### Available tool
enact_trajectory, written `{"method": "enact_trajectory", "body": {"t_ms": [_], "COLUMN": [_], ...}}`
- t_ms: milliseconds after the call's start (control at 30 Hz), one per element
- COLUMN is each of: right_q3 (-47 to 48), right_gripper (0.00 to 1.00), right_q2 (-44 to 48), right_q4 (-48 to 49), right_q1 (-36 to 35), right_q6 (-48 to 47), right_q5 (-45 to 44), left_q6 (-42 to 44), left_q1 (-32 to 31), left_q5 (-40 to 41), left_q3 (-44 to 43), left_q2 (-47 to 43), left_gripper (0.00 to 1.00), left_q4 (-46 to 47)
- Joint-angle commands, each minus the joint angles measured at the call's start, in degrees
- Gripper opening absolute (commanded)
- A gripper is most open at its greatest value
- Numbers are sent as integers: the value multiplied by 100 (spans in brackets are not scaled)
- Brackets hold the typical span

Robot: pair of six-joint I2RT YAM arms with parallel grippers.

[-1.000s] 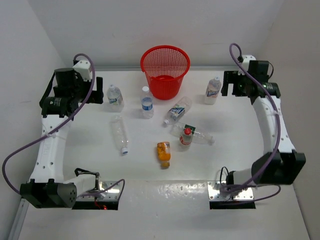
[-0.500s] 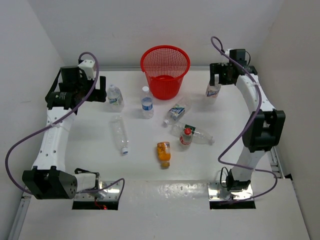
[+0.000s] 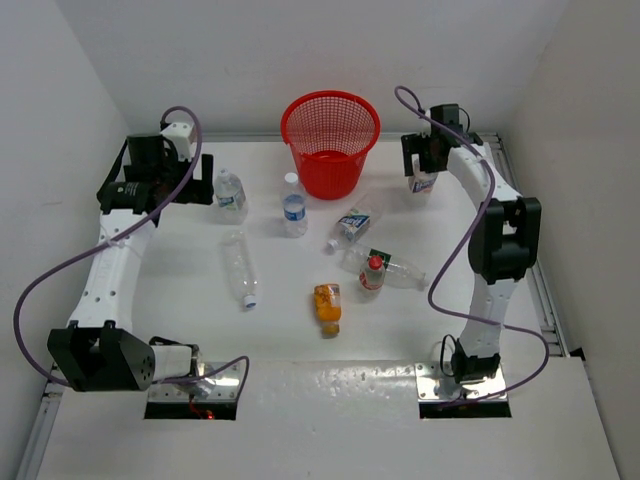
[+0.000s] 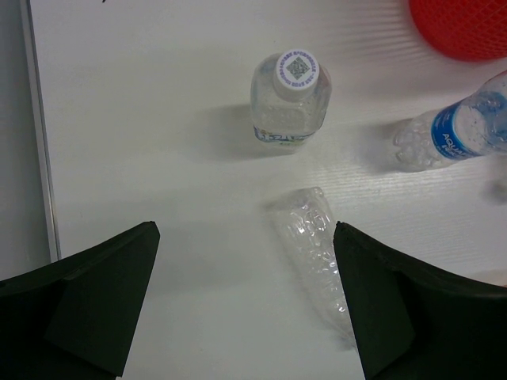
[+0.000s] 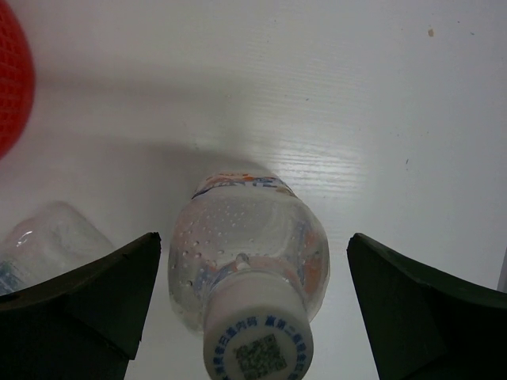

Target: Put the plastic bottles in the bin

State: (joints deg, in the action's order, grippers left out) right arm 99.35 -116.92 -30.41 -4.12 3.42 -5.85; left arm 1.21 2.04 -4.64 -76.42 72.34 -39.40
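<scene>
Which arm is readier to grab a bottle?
Right: the right gripper is open around an upright bottle. The left gripper is open too, but its standing bottle sits farther ahead.

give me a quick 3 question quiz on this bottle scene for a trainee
1. True or false: the orange bottle lies on its side on the table.
2. Which bottle stands between the fingers of the right gripper?
A) the white-capped clear bottle to the right of the red mesh basket
B) the orange bottle
C) none, nothing is between them
3. Is the left gripper open or shut, and is it holding anything?

Key: 1 true; 2 A; 3 open, holding nothing.
</scene>
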Motion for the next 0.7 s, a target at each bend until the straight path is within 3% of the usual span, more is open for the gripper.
{"method": "enact_trajectory", "body": {"t_ms": [0,133,233,300,433,533,667], "right_q3": [146,216,286,321,313,488,1277], "right_gripper": [100,74,42,29,18,16,10], "right_q2": [-6,-102,-59,37,888,1539,1953], "right_q4": [229,316,291,134,-17,-9,-70], "right_q1": [16,25,60,78,69,-18,-290], "right_q6": [18,-52,-227,-297,-474,-535,-649], "right_q5": [-162,-154,100,382,558,743,927], "left_q6": [2,2,2,2,-50,-51,-104], "left_q1": [59,59,59,59,59,59,59], "left_q5": [87,87,87,87,34,-203,-256], "left_q3": [5,5,57,57,110,110,110], "left_q2": [26,26,26,26,-87,-193,-298], "left_gripper": [99,99,99,99,99,99,99], "left_q4": [231,283,283,283,336,388,389]}}
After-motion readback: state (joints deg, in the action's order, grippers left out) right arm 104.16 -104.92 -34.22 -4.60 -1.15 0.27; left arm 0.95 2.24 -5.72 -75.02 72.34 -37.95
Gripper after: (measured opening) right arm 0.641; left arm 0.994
